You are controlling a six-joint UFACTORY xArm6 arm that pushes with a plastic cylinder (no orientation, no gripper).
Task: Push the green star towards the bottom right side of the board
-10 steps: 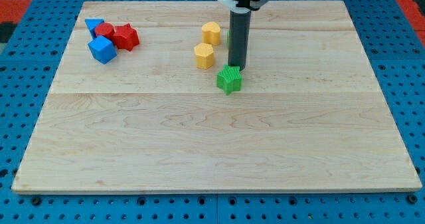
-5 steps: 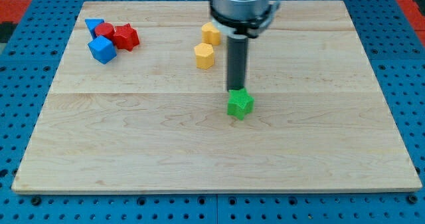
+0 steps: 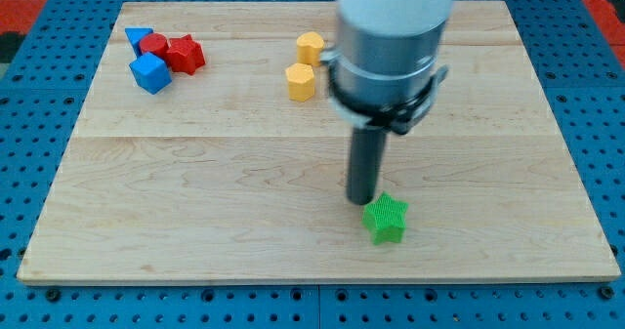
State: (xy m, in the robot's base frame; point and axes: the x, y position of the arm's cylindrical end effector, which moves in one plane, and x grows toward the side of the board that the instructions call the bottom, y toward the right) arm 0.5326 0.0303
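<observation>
The small green star-shaped block [image 3: 387,219] is sitting low on the pale wooden counter [image 3: 195,222], right of centre. My tip [image 3: 363,201], a bare rod tool clasping nothing, is touching the star's upper-left edge. Beyond, two yellow blocks [image 3: 301,81] [image 3: 311,47] are lying, with red [image 3: 185,54] [image 3: 151,45] and blue blocks [image 3: 150,73] [image 3: 138,37] clustering far upper-left.

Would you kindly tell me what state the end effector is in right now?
No gripper: my tip holds nothing; it sits against the green star, on its upper-left side.
</observation>
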